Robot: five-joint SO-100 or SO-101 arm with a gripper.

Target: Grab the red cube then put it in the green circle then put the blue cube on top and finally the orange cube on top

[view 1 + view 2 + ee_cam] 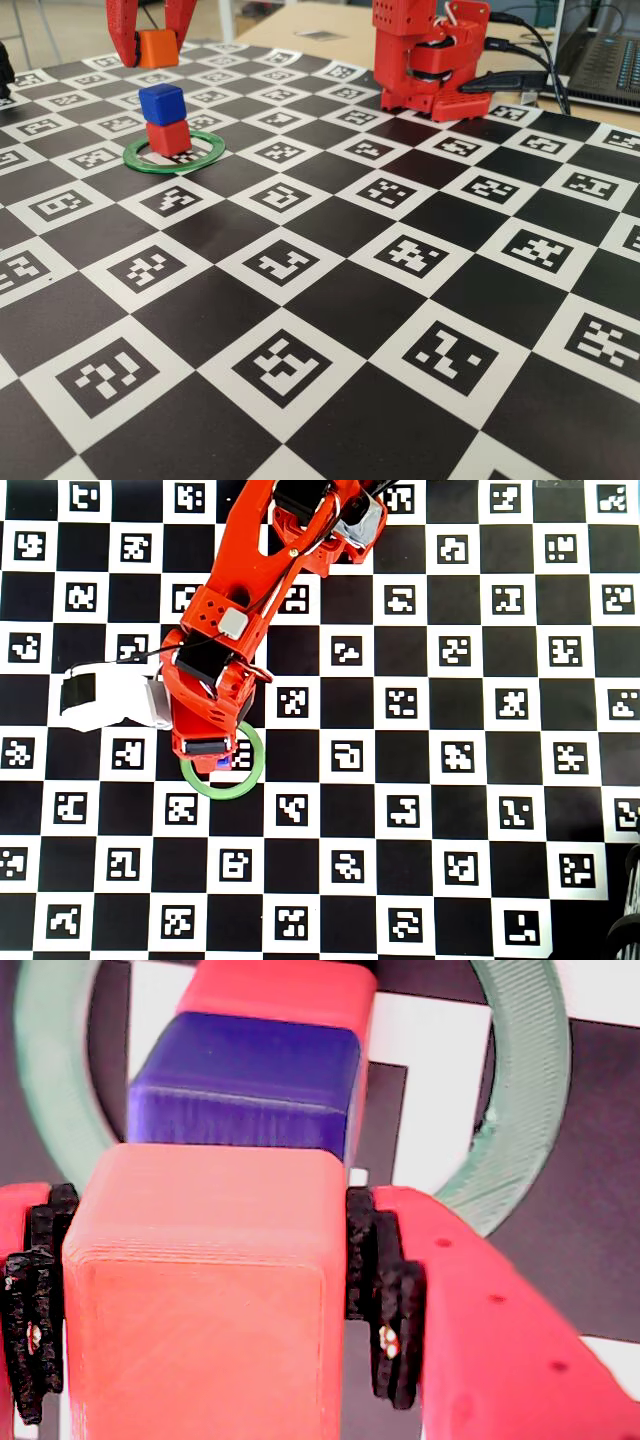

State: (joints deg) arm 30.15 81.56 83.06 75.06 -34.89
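Gripper (152, 48) clamps orange cube (158, 47) above blue cube (162, 103), w/ red cube (168, 137) beneath.

From overhead, the arm (215, 670) covers nearly all of the stack inside the green circle (245, 778), just a blue sliver showing. In the wrist view, the orange cube (205, 1300) runs off the bottom edge, hiding the blue cube (245, 1085) partly.

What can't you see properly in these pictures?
- Overhead view: the arm covers the red cube, the orange cube and most of the blue cube; part of the green circle is hidden too.
- Fixed view: the top edge cuts off the end effector above its fingers.
- Wrist view: the orange cube fills the front and hides part of the blue cube; everything is close and blurry.
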